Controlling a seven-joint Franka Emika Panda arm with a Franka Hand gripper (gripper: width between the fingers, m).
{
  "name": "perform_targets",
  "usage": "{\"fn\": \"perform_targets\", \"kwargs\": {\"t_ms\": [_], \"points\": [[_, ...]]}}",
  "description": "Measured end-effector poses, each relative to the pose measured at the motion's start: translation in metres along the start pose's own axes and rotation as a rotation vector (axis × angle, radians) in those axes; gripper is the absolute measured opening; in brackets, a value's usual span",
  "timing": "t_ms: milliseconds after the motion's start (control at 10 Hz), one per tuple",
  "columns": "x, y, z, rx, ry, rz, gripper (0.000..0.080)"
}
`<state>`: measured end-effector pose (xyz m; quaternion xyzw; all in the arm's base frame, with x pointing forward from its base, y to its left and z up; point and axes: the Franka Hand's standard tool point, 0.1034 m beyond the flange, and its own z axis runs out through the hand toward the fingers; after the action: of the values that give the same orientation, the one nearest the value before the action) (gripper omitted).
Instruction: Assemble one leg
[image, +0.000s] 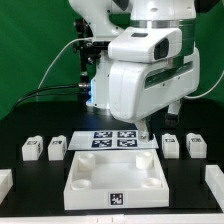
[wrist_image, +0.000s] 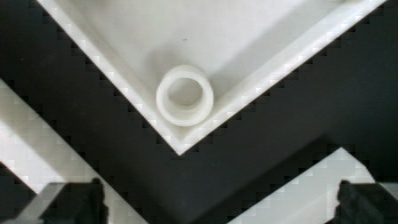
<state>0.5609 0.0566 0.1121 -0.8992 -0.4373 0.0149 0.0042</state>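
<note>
The large white square panel lies on the black table at the front centre. Four small white legs with tags stand behind it: two on the exterior view's left and two on its right. My gripper hangs over the panel's near right corner, above it and not touching. In the wrist view my gripper is open and empty, with one dark fingertip at each side. Between them lies the panel's corner with its round socket. No leg shows in the wrist view.
The marker board lies flat behind the panel, under the arm. More white parts sit at the table's front edges, on the exterior view's left and right. A green backdrop and cables are behind the arm.
</note>
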Motion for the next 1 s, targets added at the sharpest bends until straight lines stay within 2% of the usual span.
{"fn": "perform_targets", "kwargs": {"t_ms": [800,1000], "points": [[0.0000,0.0000,0.0000,0.000,0.000,-0.015,0.0650],[-0.0026,-0.0056,0.0008,-0.001,0.000,-0.057,0.0650]]}}
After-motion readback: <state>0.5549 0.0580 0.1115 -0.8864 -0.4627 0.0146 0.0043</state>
